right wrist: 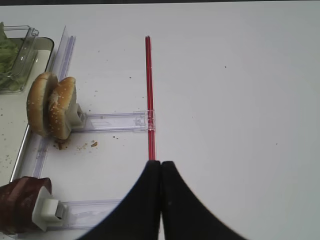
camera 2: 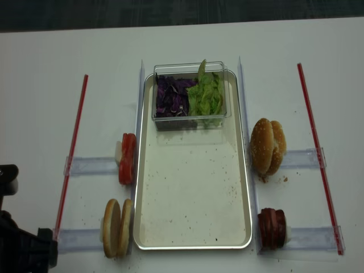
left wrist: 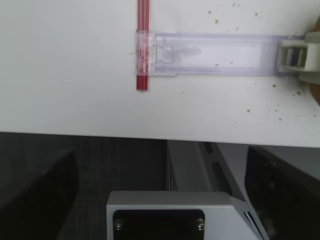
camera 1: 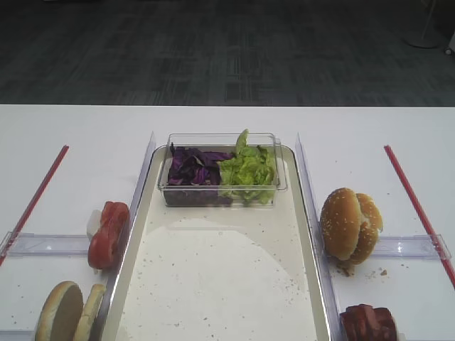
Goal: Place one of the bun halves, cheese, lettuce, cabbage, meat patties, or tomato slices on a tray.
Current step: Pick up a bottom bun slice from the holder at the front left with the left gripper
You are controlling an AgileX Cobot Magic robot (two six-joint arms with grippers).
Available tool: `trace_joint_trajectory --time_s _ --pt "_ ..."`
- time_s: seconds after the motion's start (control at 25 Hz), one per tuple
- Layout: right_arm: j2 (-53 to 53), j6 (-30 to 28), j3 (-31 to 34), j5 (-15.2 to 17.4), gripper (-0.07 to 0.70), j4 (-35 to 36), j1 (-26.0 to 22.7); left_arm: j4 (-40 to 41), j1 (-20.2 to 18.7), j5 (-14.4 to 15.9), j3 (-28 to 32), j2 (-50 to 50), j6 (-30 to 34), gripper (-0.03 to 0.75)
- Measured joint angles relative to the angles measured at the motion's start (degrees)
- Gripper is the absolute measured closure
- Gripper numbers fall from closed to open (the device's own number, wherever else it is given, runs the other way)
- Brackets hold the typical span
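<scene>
— Tray point(camera 1: 146, 234) position on the high view?
— I see it mid-worktop point(camera 1: 71, 135), a clear tub point(camera 1: 222, 186) at its far end holding cabbage point(camera 1: 192, 167) and lettuce point(camera 1: 247, 170); tomato slices point(camera 1: 108, 234) lie just left.
— Right wrist view?
— Right gripper point(right wrist: 160, 165) part open over the worktop, sesame bun point(right wrist: 50, 105) to its left.
— Left wrist view?
— Left gripper spread wide, nothing held.

Tray point(camera 2: 193, 227) floor wide open from above, tbh. Only the clear tub point(camera 2: 190, 119) w/ cabbage point(camera 2: 169, 96) + lettuce point(camera 2: 206, 96) blocks the far end.
</scene>
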Motion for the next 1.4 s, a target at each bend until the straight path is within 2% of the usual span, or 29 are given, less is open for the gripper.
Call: trace_joint_trajectory --time_s 0.12,0.4,0.64,0.96,1.16,1.4 --pt "0.00 0.00 0.00 0.00 0.267 0.00 0.00 0.23 0.00 -0.81 0.00 5.14 -0.10 0.097" --pt "0.00 0.00 0.00 0.00 0.267 0.00 0.00 0.23 0.00 -1.34 -0.38 6.03 -0.44 0.097" --pt "0.00 0.00 0.00 0.00 0.267 0.00 0.00 0.37 0.00 -2.97 -3.99 6.57 -1.56 0.097" --pt "0.00 0.00 0.00 0.00 0.267 0.00 0.00 0.37 0.00 -2.85 -9.50 15.52 -1.89 0.097" --pt "0.00 0.00 0.00 0.00 0.267 0.00 0.00 0.37 0.00 -2.85 -10.50 16.36 -1.98 0.097" --pt "0.00 0.00 0.00 0.00 0.267 0.00 0.00 -2.12 0.00 -1.47 -10.78 16.54 -2.36 0.097"
